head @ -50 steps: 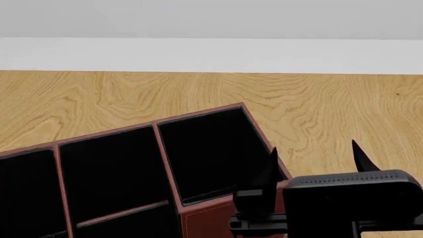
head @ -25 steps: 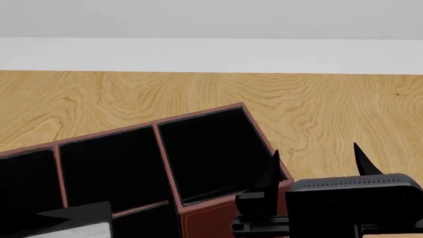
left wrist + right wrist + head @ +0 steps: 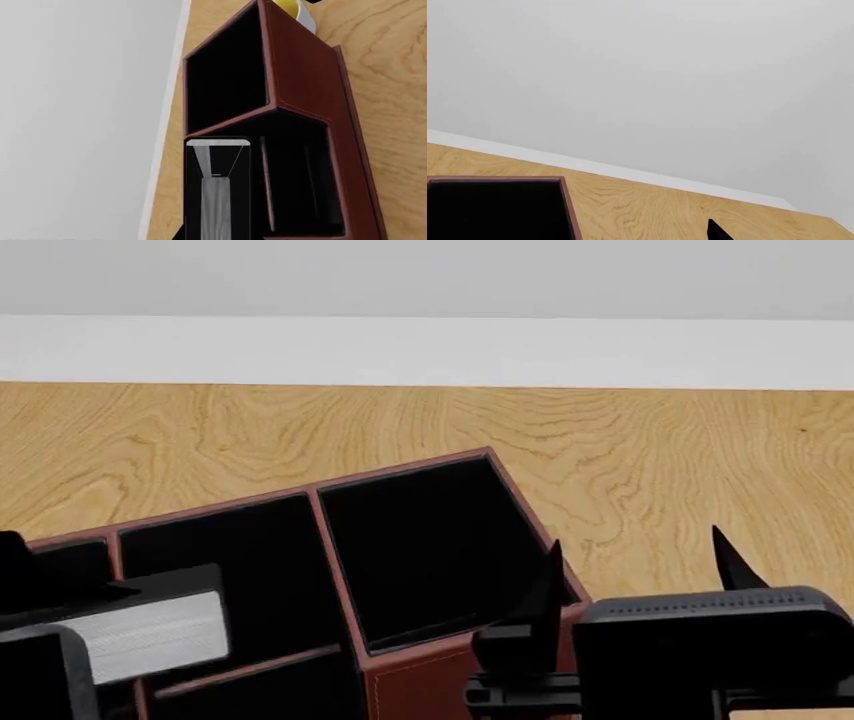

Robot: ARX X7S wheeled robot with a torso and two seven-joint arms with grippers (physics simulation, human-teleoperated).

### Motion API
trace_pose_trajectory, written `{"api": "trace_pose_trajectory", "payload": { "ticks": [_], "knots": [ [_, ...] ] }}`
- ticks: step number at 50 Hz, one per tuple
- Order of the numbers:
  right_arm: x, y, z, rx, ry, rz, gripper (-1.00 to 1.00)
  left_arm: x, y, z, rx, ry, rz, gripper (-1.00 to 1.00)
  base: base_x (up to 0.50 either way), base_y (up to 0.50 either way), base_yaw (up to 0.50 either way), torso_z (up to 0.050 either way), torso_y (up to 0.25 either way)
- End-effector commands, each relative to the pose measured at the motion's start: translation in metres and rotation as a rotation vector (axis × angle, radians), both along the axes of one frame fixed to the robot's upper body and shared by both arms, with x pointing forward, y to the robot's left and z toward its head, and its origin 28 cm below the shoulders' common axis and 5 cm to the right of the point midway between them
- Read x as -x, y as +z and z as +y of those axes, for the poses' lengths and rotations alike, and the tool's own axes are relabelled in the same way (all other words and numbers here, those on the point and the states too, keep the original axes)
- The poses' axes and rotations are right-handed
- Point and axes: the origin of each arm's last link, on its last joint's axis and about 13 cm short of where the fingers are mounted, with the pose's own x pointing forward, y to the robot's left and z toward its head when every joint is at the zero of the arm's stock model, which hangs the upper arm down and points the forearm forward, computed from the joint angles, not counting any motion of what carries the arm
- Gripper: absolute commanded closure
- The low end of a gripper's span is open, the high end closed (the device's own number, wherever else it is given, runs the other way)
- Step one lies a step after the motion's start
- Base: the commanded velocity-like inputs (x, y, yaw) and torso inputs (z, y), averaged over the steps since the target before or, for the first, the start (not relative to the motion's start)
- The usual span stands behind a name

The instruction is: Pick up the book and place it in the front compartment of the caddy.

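Note:
The dark red caddy [image 3: 414, 680] with black compartments fills the lower left of the head view. My left gripper [image 3: 60, 635] is at the lower left edge, shut on the book [image 3: 154, 632], whose white page edges face me. It holds the book over the caddy's left part. In the left wrist view the book [image 3: 217, 200] points at the caddy [image 3: 300, 65], its end over an open compartment beside a thin red divider. My right gripper [image 3: 638, 565] is open and empty, next to the caddy's right near corner. One of its fingertips [image 3: 717, 231] shows in the right wrist view.
A white-and-yellow mug [image 3: 293, 7] stands beyond the caddy's far end in the left wrist view. The wooden table [image 3: 641, 460] stretches behind and to the right of the caddy, up to a white wall [image 3: 427, 350]. The caddy's rim [image 3: 564, 200] shows in the right wrist view.
My left gripper has come up into the head view from the bottom left with the book and now holds it higher over the caddy. The right gripper has barely moved.

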Motion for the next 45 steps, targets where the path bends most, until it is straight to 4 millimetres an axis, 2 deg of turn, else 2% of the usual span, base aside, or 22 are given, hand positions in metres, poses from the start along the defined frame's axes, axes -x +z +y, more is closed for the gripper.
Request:
{"api": "trace_pose_trajectory", "payload": {
  "ticks": [1,11,22,29,45],
  "knots": [
    [-0.001,0.002,0.001,0.001,-0.001,0.001,-1.0,-0.014,0.011,0.001,0.028,0.039,-0.109,1.0,0.0,0.0,0.0,0.0,0.0],
    [-0.001,0.002,0.0,0.001,-0.003,0.001,-1.0,-0.022,0.015,-0.003,0.056,0.024,-0.096,1.0,0.0,0.0,0.0,0.001,0.001],
    [-0.001,-0.002,-0.001,-0.001,-0.005,0.006,-1.0,-0.033,0.009,-0.008,0.077,0.012,-0.048,1.0,0.0,0.0,0.0,0.0,0.001],
    [-0.002,-0.003,-0.001,-0.001,-0.004,0.009,-1.0,-0.038,0.01,-0.009,0.125,-0.007,0.027,1.0,0.0,0.0,0.0,0.0,0.001],
    [-0.001,-0.004,-0.002,0.0,-0.008,0.015,-1.0,-0.064,0.012,-0.011,0.152,-0.002,0.06,1.0,0.0,0.0,0.0,0.001,0.001]
  ]
}}
